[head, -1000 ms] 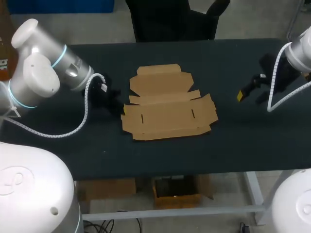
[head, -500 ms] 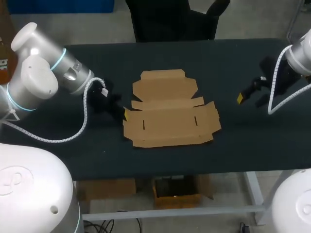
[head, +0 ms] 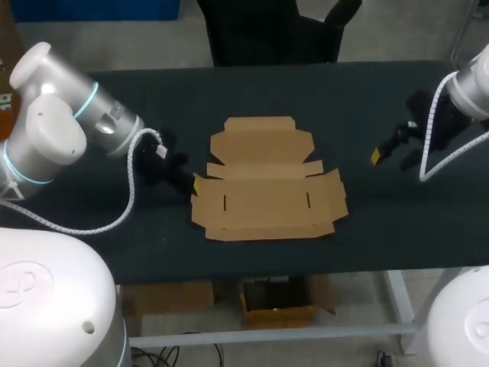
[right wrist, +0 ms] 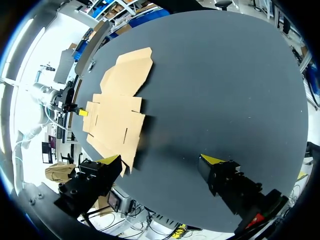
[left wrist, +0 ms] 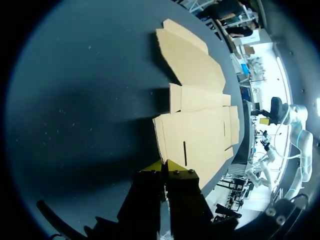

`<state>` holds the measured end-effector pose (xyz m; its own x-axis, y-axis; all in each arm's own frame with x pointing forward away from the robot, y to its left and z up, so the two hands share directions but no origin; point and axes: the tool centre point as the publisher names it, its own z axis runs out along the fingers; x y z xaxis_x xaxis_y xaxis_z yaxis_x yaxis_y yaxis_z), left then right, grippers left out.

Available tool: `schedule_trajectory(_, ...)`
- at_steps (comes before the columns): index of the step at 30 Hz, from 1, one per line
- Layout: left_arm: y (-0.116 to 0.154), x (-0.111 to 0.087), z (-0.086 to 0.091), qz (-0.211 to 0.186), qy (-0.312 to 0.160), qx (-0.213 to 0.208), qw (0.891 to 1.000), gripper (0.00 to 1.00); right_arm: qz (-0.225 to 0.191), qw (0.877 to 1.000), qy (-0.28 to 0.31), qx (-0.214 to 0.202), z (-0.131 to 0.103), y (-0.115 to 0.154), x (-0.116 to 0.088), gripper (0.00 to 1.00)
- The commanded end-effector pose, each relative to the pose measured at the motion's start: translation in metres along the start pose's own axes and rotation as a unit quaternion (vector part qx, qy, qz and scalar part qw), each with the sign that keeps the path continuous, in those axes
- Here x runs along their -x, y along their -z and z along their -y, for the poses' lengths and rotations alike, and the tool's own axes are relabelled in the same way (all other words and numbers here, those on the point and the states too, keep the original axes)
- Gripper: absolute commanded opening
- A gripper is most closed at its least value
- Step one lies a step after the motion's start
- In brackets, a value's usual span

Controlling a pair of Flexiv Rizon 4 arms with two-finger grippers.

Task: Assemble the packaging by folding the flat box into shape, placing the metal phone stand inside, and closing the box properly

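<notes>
Box [head: 267, 183] lying flat, unfolded, at middle of table [head: 382, 222]. Left gripper [left wrist: 164, 167] low at box's left edge, yellow tips pressed together, touching cardboard rim. Right gripper [right wrist: 161, 160] well apart to box's right, fingers spread wide.

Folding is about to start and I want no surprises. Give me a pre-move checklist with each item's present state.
1. flat box lying unfolded, wholly on the table: ok.
2. left claw at the box edge nearest my left arm, fingers together: ok.
3. left claw's tips actually touching the cardboard: cannot tell.
4. right claw open, well apart from the box: ok.
5. metal phone stand on hand for the placing step: not ok, it shows in no view.
</notes>
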<state>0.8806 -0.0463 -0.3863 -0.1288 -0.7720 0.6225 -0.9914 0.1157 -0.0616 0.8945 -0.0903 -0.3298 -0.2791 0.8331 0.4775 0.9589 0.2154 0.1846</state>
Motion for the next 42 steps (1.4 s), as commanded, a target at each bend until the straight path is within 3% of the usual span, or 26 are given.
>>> schedule_trajectory(1,-0.001,0.002,-0.002,-0.002,0.001,-0.002,1.0,0.0,0.0,1.0,0.0,0.0,0.001,0.001,-0.001,1.0)
schedule_trajectory(2,-0.001,0.003,-0.002,-0.002,0.001,-0.002,1.0,0.0,0.0,1.0,-0.001,0.0,0.002,0.001,-0.001,1.0)
schedule_trajectory(3,-0.001,0.004,-0.001,-0.002,0.001,-0.001,1.0,0.09,0.0,1.0,-0.001,0.0,0.002,0.0,-0.001,1.0)
schedule_trajectory(5,-0.001,0.005,0.001,-0.001,0.003,0.0,1.0,0.83,-0.001,1.0,-0.002,0.0,0.003,0.0,-0.002,1.0)
schedule_trajectory(6,-0.001,0.006,0.002,0.0,0.004,-0.001,1.0,1.0,-0.001,1.0,-0.002,0.0,0.003,0.0,-0.002,1.0)
schedule_trajectory(17,0.044,-0.009,0.01,0.033,-0.025,-0.054,0.998,1.0,0.003,1.0,0.002,0.02,0.007,0.006,-0.008,1.0)
schedule_trajectory(30,0.1,-0.015,0.026,0.074,-0.065,-0.097,0.99,1.0,0.008,0.998,0.028,0.052,-0.007,0.018,-0.019,1.0)
schedule_trajectory(31,0.103,-0.016,0.028,0.079,-0.07,-0.101,0.989,0.95,0.007,0.998,0.03,0.054,-0.01,0.018,-0.021,1.0)
schedule_trajectory(32,0.106,-0.017,0.028,0.08,-0.074,-0.105,0.988,0.71,0.003,0.998,0.033,0.055,-0.012,0.018,-0.022,1.0)
schedule_trajectory(33,0.108,-0.019,0.028,0.084,-0.077,-0.108,0.988,0.44,0.003,0.998,0.035,0.056,-0.014,0.019,-0.024,0.97)
schedule_trajectory(34,0.109,-0.02,0.028,0.088,-0.08,-0.111,0.987,0.18,0.003,0.998,0.037,0.057,-0.016,0.019,-0.026,0.77)
schedule_trajectory(35,0.111,-0.022,0.028,0.088,-0.081,-0.112,0.987,0.0,0.002,0.998,0.038,0.058,-0.018,0.019,-0.027,0.47)
schedule_trajectory(38,0.115,-0.025,0.03,0.091,-0.079,-0.117,0.986,0.0,0.002,0.997,0.041,0.063,-0.026,0.019,-0.029,0.0)
schedule_trajectory(42,0.117,-0.026,0.032,0.091,-0.077,-0.119,0.986,0.0,0.002,0.997,0.039,0.072,-0.034,0.015,-0.033,0.0)
